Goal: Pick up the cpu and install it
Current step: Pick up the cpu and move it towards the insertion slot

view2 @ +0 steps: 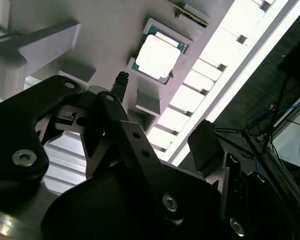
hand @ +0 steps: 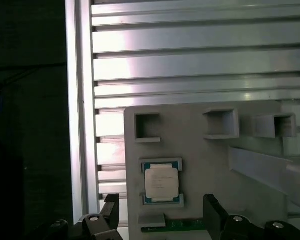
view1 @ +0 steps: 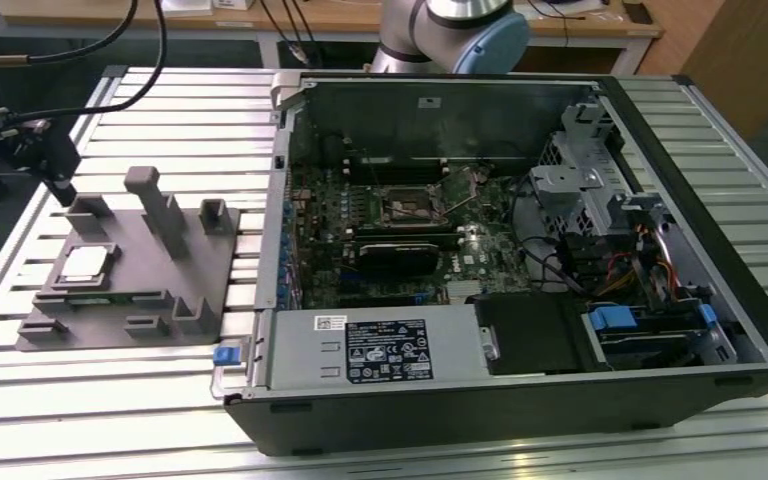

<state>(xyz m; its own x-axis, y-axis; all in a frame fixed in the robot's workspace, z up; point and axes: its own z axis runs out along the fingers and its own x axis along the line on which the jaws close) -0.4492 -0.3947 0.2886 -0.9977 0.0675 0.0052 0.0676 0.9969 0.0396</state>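
Gripper (hand: 160, 199) linkage, black, sits closest to the lens in both wrist views. Jaws are spread wide and hold nothing.

cpu (hand: 162, 182) lies straight ahead of the jaws, centred on the gap between the two fingers (hand: 210, 206). It is clear of both tips, no contact. It lies flat, silver top up, seated in a shallow pocket of the grey fixture (hand: 215, 160). Near square, so no real long axis. Its edges run square to the line across the jaws, so I judge the fingers line up with two opposite sides. One arm only, so no choice of hand.

Raised blocks (hand: 220, 122) of the fixture stand further ahead of the jaws, beyond the cpu. Slatted table (view1: 131, 110) carries the fixture. Open computer case (view1: 518, 230) with the black socket frame (view1: 404, 205) is well apart from the jaws, toward the exterior view's right.

Pose: arm (view1: 454, 28) rises behind the case. Wrist points down at the fixture and the gripper hangs above the cpu. Judged a hover over the pick, grasp not yet made.
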